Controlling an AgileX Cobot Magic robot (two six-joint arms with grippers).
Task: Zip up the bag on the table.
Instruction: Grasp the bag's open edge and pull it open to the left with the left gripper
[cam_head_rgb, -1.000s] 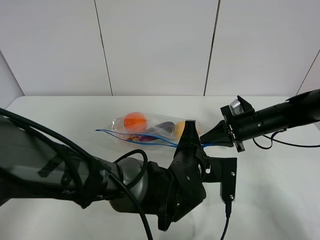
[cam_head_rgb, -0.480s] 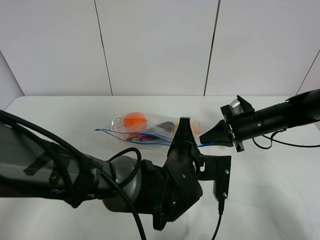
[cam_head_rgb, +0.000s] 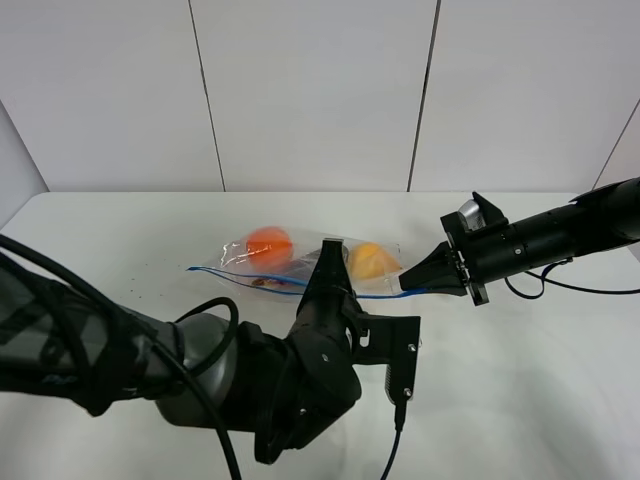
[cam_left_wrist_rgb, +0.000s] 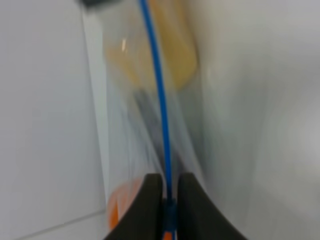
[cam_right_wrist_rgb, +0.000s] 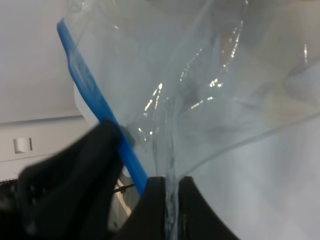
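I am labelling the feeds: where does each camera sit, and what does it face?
Exterior high: mounted high, facing down over the table toward the wall; both arms show.
Left wrist: on the left arm, looking along the bag's blue zip strip; the left end effector pinches it.
Right wrist: on the right arm, facing the bag; the right end effector grips it.
Shared: all views show the bag.

The right gripper (cam_right_wrist_rgb: 171, 197) pinched the clear plastic bag (cam_right_wrist_rgb: 210, 85) between two dark fingertips, close beside its blue zip strip (cam_right_wrist_rgb: 90, 97), as a blurred black shape (cam_right_wrist_rgb: 67, 182) crowded against that strip.
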